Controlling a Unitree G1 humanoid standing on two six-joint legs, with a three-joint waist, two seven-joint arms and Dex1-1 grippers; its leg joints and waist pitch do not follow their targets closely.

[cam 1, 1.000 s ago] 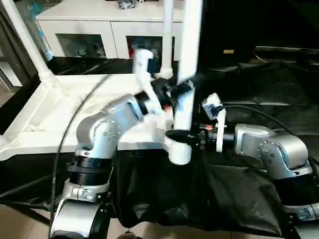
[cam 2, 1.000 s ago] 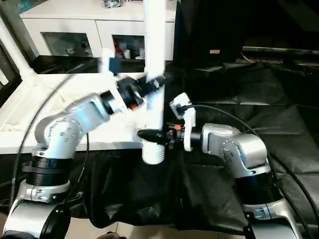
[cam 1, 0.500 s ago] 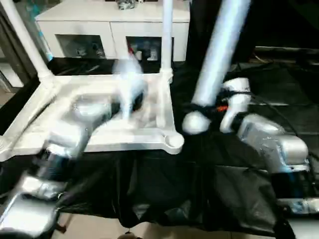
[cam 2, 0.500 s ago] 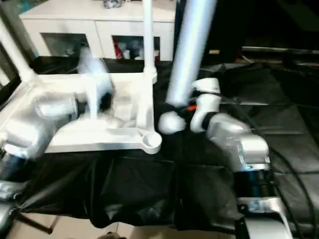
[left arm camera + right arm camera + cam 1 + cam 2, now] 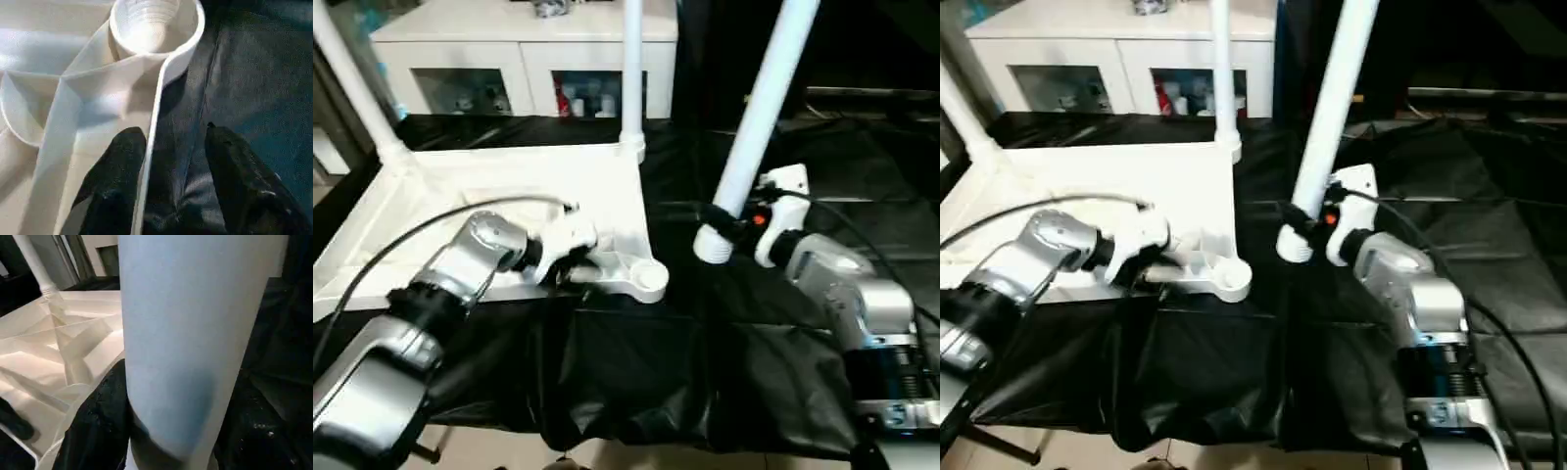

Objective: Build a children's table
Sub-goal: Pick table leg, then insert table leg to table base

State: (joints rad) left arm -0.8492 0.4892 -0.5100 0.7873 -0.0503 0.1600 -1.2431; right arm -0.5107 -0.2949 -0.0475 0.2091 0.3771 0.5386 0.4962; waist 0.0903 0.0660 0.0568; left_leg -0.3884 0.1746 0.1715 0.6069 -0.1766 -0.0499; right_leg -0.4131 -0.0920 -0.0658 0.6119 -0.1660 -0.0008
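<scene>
Tabletop [image 5: 509, 211] lies underside up — left gripper [image 5: 171, 161] straddles its rim by the empty corner socket [image 5: 156, 22]; right gripper [image 5: 729, 223] clamps a tilted leg [image 5: 759, 113], top toward 1 o'clock.

My left gripper [image 5: 166, 161] lets go of the leg [image 5: 756, 121] and drops down to the table top's [image 5: 509, 191] near edge, by the empty corner hole [image 5: 151, 22]. My right gripper [image 5: 724, 223] carries the leg away from that corner, and it now leans.

Even indoor light, soft glare on the white tabletop [image 5: 509, 186], dark cloth [image 5: 636, 372] underexposed, close leg [image 5: 195, 333] out of focus
</scene>
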